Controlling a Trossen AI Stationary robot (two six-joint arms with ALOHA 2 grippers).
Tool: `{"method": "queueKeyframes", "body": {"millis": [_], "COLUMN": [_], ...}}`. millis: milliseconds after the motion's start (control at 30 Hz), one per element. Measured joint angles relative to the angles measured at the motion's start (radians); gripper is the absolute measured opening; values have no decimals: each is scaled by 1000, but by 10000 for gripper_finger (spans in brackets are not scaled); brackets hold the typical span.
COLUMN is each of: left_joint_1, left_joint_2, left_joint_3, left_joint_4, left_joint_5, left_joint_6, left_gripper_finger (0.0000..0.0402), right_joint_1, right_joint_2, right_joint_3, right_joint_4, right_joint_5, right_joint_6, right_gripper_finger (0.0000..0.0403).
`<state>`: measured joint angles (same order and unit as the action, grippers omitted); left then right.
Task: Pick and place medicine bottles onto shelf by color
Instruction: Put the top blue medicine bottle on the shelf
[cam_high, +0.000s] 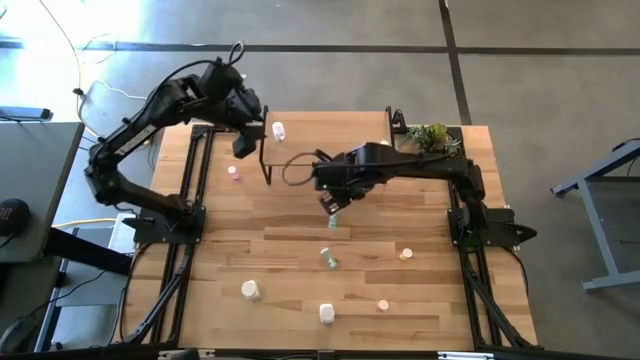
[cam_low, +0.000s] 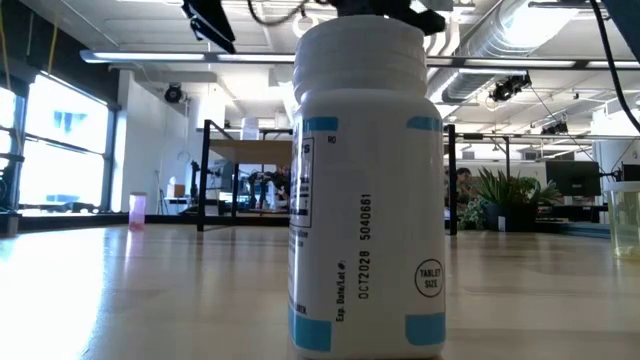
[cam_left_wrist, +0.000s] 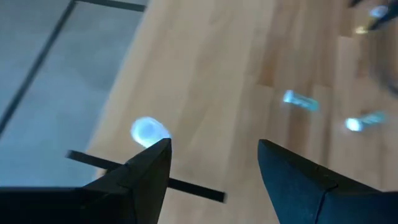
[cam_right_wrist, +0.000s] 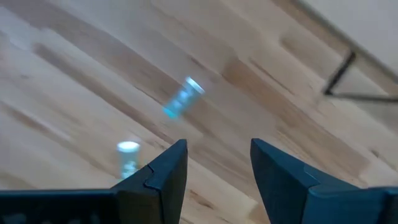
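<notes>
Seen from above, the right gripper (cam_high: 331, 203) hangs over the middle of the table (cam_high: 290, 265), with a pale green bottle (cam_high: 333, 224) lying on its side just beneath and slightly nearer the front edge, and a second green bottle (cam_high: 327, 258) lying on its side farther forward; the left gripper (cam_high: 243, 143) is moving at the left end of the shelf (cam_high: 330, 128), beside a white bottle (cam_high: 278, 130) already set there. At table level, a large white bottle (cam_low: 368, 190) fills the foreground, the shelf legs visible behind it. The left wrist camera shows that arm's fingers (cam_left_wrist: 149, 171) apart and empty above the shelf's edge. The right wrist camera shows its fingers (cam_right_wrist: 165, 171) partly open, holding nothing, a tipped bottle (cam_right_wrist: 182, 98) ahead with its long axis slanting across the boards. The right arm is clearly the nearer to both green bottles.
</notes>
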<state>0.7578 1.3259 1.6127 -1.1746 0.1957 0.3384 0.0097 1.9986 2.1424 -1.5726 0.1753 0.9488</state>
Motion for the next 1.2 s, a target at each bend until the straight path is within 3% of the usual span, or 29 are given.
{"method": "queueKeyframes", "body": {"millis": [233,533,1000,1200], "left_joint_1": [-1,-1,-1,-1], "left_joint_2": [-116,-193,-198,-198], "left_joint_3": [-200,-381,-402,-402], "left_joint_4": [114,233,253,258], "left_joint_5": [32,55,63,63], "left_joint_6": [-56,-119,-100,-100], "left_gripper_finger": [229,229,229,229], "right_joint_1": [0,-1,-1,-12], "right_joint_2": [-28,-30,-31,-31], "right_joint_3": [-174,-300,-590,-687], "right_joint_4": [48,297,683,809], "right_joint_5": [-33,-91,-127,-101], "right_joint_6": [76,129,310,384], "right_gripper_finger": [167,167,220,224]}}
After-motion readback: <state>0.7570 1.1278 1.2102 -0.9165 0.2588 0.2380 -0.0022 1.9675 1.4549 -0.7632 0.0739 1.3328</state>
